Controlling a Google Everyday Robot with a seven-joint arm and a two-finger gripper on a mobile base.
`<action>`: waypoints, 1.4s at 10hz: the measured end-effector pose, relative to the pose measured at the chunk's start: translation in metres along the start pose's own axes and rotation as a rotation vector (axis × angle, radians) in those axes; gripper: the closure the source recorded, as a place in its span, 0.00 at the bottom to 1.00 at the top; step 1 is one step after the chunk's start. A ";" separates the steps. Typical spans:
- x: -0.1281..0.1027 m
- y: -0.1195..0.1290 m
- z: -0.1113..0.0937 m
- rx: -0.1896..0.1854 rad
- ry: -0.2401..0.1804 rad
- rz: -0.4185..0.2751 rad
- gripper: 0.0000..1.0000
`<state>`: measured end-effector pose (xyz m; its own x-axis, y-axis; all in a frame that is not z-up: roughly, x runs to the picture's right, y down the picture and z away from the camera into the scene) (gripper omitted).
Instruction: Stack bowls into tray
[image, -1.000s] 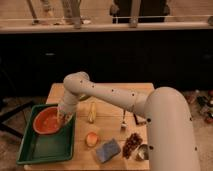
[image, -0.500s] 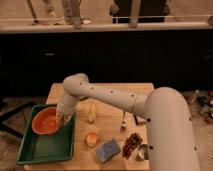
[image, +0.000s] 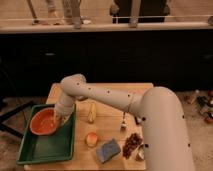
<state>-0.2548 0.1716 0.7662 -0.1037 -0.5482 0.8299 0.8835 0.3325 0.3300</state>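
- The white arm (image: 107, 97) reaches from the lower right across the wooden tabletop (image: 107, 90) and bends down at its elbow toward the left side.
- The end effector (image: 59, 120) sits low over the green tray (image: 47, 150), right at the near right rim of the orange-red bowl (image: 42, 121).
- Whether the end effector is apart, together, or clamped on the bowl's rim cannot be told; that part is hidden against the bowl and the wrist above it.
- The orange-red bowl lies in the far half of the tray, open side up, its inside plain and glossy; it looks slightly tilted toward the camera.
- The green tray rests at the left end of the tabletop, its left edge hanging a little past the wood; its near half shows bare green floor.
- Just right of the tray, a pale yellow long object (image: 91, 112) lies on the tabletop; what it is cannot be told.
- Nearer the camera, a small orange round item (image: 91, 139) lies close beside the tray's right wall.
- A blue sponge (image: 108, 149) lies near the front edge, just right of the orange item.
- A fork (image: 123, 121) lies on the wood by the arm's forearm.
- A dark reddish clump (image: 132, 144) sits right of the sponge, partly behind the arm.
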 end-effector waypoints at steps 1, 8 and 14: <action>0.000 0.000 0.001 -0.003 -0.001 0.000 0.99; 0.001 0.007 0.003 -0.017 0.001 0.020 0.99; 0.001 0.012 0.002 -0.022 -0.001 0.048 0.58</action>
<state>-0.2449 0.1766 0.7717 -0.0612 -0.5314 0.8449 0.8974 0.3412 0.2796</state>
